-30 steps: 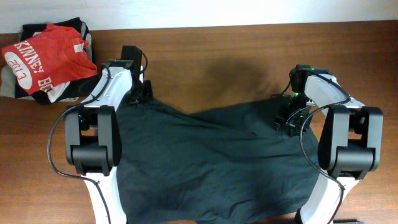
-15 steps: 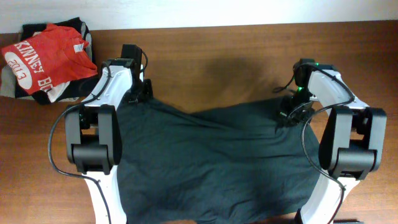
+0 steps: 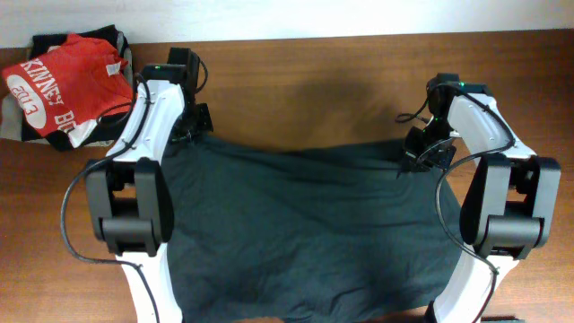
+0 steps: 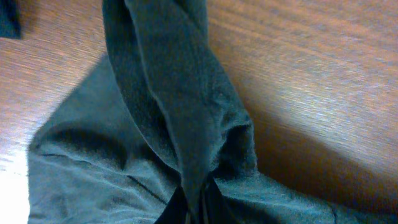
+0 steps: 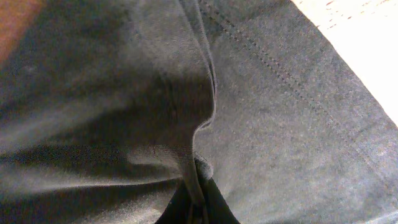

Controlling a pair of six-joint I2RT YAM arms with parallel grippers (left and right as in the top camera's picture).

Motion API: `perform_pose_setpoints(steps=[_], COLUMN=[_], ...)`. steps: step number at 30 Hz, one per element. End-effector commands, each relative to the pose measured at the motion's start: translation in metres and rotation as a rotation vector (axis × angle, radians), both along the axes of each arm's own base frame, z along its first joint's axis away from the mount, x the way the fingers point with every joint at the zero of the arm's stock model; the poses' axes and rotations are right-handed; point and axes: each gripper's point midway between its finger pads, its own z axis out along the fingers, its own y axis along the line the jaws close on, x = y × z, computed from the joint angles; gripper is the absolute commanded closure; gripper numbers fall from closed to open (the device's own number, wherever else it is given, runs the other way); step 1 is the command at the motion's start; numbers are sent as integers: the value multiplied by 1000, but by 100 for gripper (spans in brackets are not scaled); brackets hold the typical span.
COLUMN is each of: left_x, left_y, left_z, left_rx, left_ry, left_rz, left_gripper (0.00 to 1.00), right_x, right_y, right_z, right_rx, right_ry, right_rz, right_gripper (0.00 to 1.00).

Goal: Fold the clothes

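Black T-shirt [image 3: 305,224] lies spread across the wooden counter [image 3: 305,81], its far edge stretched between my two arms. The left end effector [image 3: 190,135] is clamped on a bunched fold at one far corner and the right end effector [image 3: 420,160] pinches the other. Both wrist views show cloth gathered into a closed grip. I judge that holding the corners apart flattens the fabric ahead of a fold. The red T-shirt [image 3: 67,85] sits well apart, at the far left.

- White-and-black left arm [image 3: 154,112] stretches forward; its left gripper [image 3: 190,133] pinches tight on a fold of the black soft-fabric T-shirt [image 3: 305,224].
- Matching right arm [image 3: 480,121] bends inward; the right gripper [image 3: 417,158] likewise pinches a fold.
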Motion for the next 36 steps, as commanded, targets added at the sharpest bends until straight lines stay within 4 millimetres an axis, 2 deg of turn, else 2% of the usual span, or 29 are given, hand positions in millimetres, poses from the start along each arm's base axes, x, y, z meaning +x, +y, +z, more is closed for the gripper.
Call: perform_pose_setpoints(steps=[1, 10, 11, 12, 14, 15, 17, 20, 22, 24, 26, 29, 32, 36], left_x=[8, 14, 14, 13, -1, -8, -26, -62, -77, -92, -106, -122, -130, -157], left_y=[7, 7, 7, 7, 12, 18, 31, 34, 35, 26, 9, -2, -19, -28], left_z=[39, 40, 40, 40, 42, 46, 62, 71, 72, 72, 72, 75, 71, 56], left_rx=[21, 20, 20, 21, 36, 63, 130, 145, 149, 102, 26, 38, 43, 81], left_ry=[-95, -123, -122, -117, -66, -48, -22, 86, 148, 214, 276, 341, 371, 459], left_rz=[11, 13, 13, 7, 6, 12, 53, 116, 112, 108, 99, 65, 16, 13], left_gripper=[95, 92, 92, 99, 100, 99, 99, 99, 100, 99, 99, 100, 100, 99], right_x=[11, 11, 11, 11, 13, 16, 18, 15, 18, 24, 29, 31, 24, 7], right_y=[-2, -2, -2, -3, -8, -17, -33, -43, -43, -45, -45, -45, -51, -66], right_z=[17, 17, 17, 17, 22, 31, 43, 46, 46, 49, 55, 67, 85, 84], right_rx=[8, 9, 9, 8, 8, 7, 7, 15, 29, 34, 46, 48, 8, -82], right_ry=[-53, -52, -52, -53, -63, -77, -90, -85, -101, -126, -148, -154, -132, -61], right_rz=[-5, 6, 6, 6, -3, -7, -19, -23, -29, -36, -44, -45, -44, -37], right_gripper=[96, 96, 96, 96, 96, 96, 96, 96, 96, 96, 96, 96, 96, 96])
